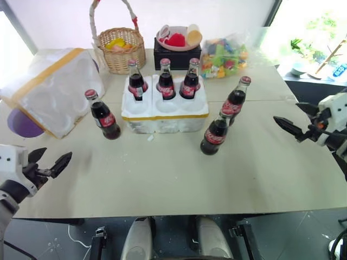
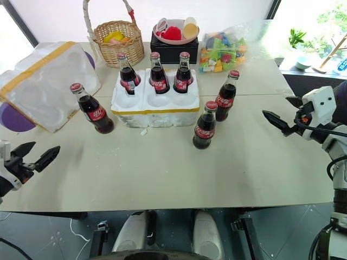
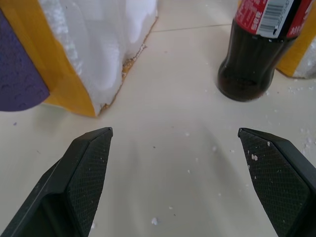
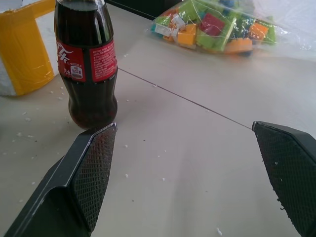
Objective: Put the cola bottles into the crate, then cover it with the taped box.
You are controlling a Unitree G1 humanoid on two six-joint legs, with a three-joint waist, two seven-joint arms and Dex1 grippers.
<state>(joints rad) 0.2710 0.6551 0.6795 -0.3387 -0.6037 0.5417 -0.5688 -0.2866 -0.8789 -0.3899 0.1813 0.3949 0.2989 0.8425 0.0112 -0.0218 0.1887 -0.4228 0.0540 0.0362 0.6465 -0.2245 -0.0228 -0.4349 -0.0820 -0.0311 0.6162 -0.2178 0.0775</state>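
The crate (image 1: 162,116) sits mid-table with three cola bottles (image 1: 165,80) upright in its back row of wells; the front wells are empty. Another cola bottle (image 1: 104,116) stands on the table left of the crate, and two others (image 1: 217,132) (image 1: 237,100) stand to its right. The taped box (image 1: 49,89) lies tipped at the far left, its hollow side facing the crate. My left gripper (image 1: 54,157) hovers open near the front left, facing the left bottle (image 3: 256,54). My right gripper (image 1: 286,112) is open at the right, facing a right-hand bottle (image 4: 89,74). Both grippers are empty.
A wicker basket (image 1: 120,49), a black box with a bowl of toy food (image 1: 177,51) and a bag of coloured blocks (image 1: 225,57) line the back. A purple disc (image 1: 21,123) lies under the taped box. White crumbs dot the table.
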